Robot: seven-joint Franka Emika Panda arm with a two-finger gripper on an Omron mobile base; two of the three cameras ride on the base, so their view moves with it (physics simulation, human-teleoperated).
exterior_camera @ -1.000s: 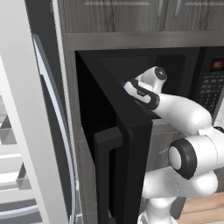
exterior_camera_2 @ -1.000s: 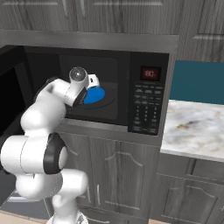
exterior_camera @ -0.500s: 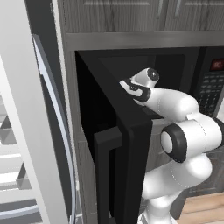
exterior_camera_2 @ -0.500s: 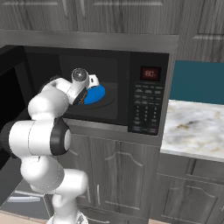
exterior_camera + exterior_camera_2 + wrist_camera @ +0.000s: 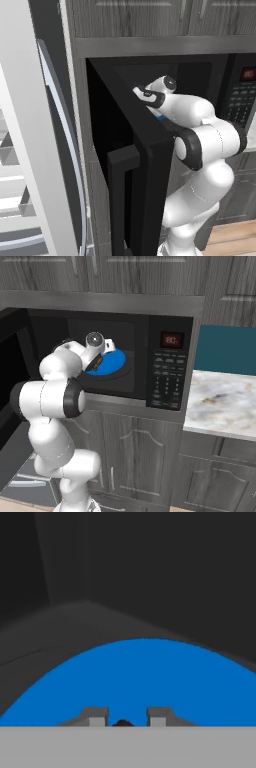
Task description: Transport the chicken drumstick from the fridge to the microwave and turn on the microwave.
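The black microwave has its door swung wide open to the left. Inside it lies a blue round plate, which spreads across the lower half of the hand view. My gripper reaches into the cavity and hangs just over the plate's near-left part. In the hand view the gripper has its fingertips close together, with a small dark red-brown bit of the chicken drumstick caught between them; the rest of the drumstick is hidden. The white fridge stands at the left.
The keypad and red display sit right of the cavity. The open door hangs close beside my arm's left side. A marble counter with a teal wall behind it lies to the right, and grey cabinets run above and below.
The arm's elbow and forearm have swung across and folded closer in while the hand stays over the blue plate. The jaws have stayed as they were.
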